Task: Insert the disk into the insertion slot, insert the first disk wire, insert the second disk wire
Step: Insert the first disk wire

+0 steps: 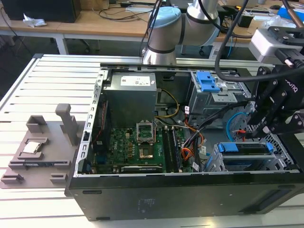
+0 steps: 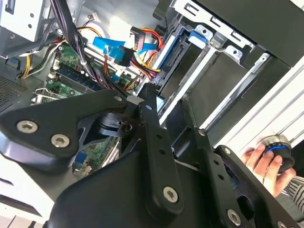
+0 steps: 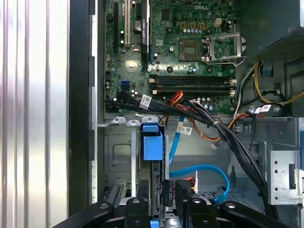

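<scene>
On the exterior view's left, a grey plastic fixture (image 1: 42, 147) with blocky posts lies on the ribbed aluminium table (image 1: 28, 80), with a square chip (image 1: 32, 147) on it. Beside it stands the open black case (image 1: 142, 204), with a green motherboard (image 1: 128, 147) on its floor and a boxy grey power supply (image 1: 130, 97) behind. Further right, black cables (image 1: 209, 121) and orange wires (image 1: 187, 153) crowd the gap before the drive bays. The tall grey cage (image 1: 216, 97) carries a blue latch (image 1: 207, 80). Nearer the camera the slot (image 1: 214, 162), of low perforated silver metal, holds the disk (image 1: 244, 153) in its blue carrier. The thin, flat light blue wire (image 1: 231, 124) loops between the two cages. The black pincer (image 1: 271, 129) hangs just above the disk, beside that loop. In the second wrist view its fingers (image 2: 154, 137) stand apart, clamping nothing. In that view a hand (image 2: 264, 164) rests on a round knob (image 2: 279, 146).
</scene>
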`<state>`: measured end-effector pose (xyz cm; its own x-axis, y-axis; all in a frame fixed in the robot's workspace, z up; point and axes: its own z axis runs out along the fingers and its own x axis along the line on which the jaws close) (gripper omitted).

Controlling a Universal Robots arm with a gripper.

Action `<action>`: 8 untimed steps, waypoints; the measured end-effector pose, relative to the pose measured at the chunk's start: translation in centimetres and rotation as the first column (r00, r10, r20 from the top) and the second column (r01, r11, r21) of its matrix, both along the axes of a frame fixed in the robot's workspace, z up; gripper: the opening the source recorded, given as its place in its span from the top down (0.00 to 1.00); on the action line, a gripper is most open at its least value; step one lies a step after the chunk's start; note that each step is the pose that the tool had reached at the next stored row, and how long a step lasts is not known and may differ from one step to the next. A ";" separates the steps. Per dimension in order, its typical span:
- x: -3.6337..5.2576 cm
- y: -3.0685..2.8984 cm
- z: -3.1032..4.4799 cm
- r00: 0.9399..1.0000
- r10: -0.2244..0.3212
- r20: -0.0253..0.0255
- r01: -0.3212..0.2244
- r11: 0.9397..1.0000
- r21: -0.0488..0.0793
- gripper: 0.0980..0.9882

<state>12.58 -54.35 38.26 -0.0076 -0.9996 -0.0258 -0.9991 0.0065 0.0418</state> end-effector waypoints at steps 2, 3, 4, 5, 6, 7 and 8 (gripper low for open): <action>0.04 0.00 -0.21 1.000 0.000 0.000 0.000 1.000 0.000 0.70; 0.06 0.00 -0.30 1.000 0.000 0.000 0.000 1.000 0.000 0.70; 0.06 0.00 -0.37 1.000 0.000 0.000 0.000 1.000 0.000 0.70; 0.06 0.00 -0.43 1.000 0.000 0.000 0.000 1.000 0.000 0.70; 0.07 0.00 -0.51 1.000 0.000 0.000 0.000 1.000 0.000 0.70; 0.07 0.00 -0.59 1.000 0.000 0.000 0.000 1.000 0.000 0.70; 0.07 0.00 -0.69 1.000 0.000 0.000 0.000 1.000 0.000 0.70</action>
